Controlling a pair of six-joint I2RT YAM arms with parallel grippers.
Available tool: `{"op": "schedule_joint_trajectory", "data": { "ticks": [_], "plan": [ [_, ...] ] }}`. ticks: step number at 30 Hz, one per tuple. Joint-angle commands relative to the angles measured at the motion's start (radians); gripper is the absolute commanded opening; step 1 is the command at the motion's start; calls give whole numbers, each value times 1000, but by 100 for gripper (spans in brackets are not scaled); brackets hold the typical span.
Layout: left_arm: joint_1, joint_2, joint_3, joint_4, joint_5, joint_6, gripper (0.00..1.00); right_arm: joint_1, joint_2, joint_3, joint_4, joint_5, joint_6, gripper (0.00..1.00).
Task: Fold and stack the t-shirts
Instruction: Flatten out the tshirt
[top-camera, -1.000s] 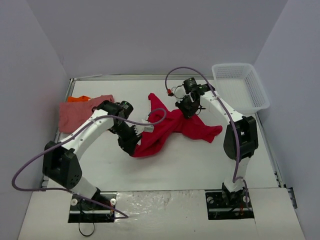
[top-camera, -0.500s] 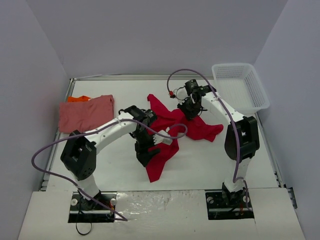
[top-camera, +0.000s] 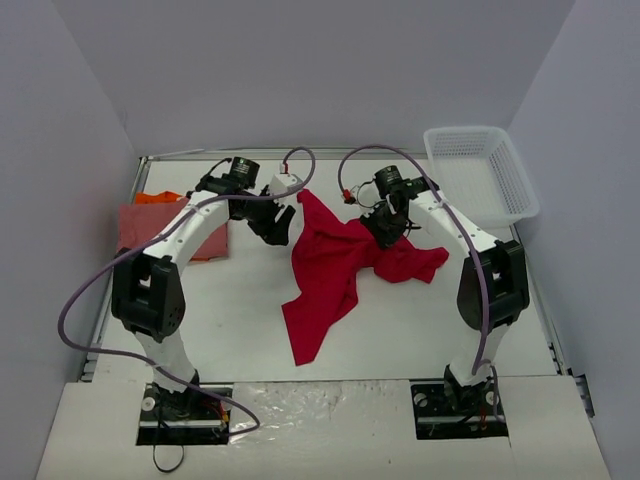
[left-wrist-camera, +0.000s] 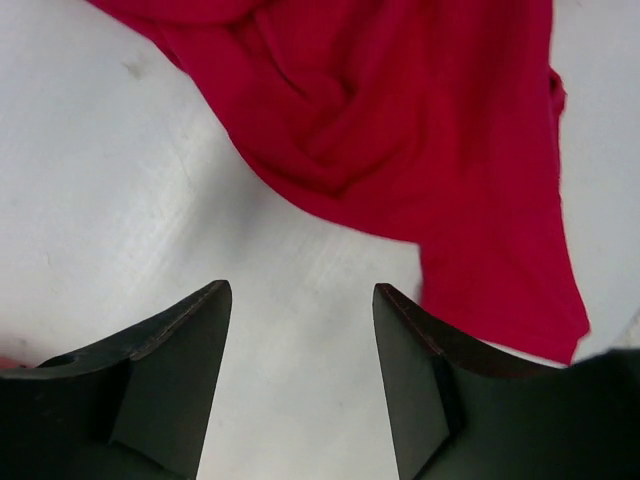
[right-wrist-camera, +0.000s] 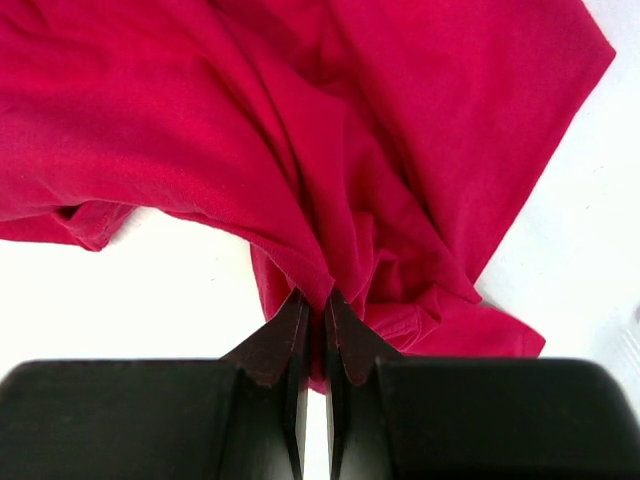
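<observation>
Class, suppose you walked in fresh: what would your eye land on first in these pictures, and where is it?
The bright red t-shirt sprawls crumpled across the table, a bunch of it pinched tight in the right arm's fingers. The left arm's fingers stand open and empty beside it. A pink t-shirt lies at the left edge.

The red t-shirt (top-camera: 335, 265) lies crumpled mid-table, one long end trailing toward the near edge. The salmon pink t-shirt (top-camera: 140, 225) lies flat at the left, with the orange t-shirt (top-camera: 160, 197) peeking out at its far edge.
</observation>
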Motion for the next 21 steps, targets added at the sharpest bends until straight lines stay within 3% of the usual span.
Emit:
{"op": "schedule_joint_trajectory", "data": {
  "ticks": [1,6,12,21],
  "plan": [
    [-8,55,29,226,-11,-52,57,-12,-42,-13,-54,-27,6,0],
    [-8,200,133,351,-12,-66,58,-17,-12,-13,-77,-76,-5,0],
    [7,378,299,451,-113,-251,57,-20,-6,-27,-88,-81,-16,0],
    [7,536,466,489,-248,-339,57,-20,10,-49,-92,-95,-30,0]
  ]
}}
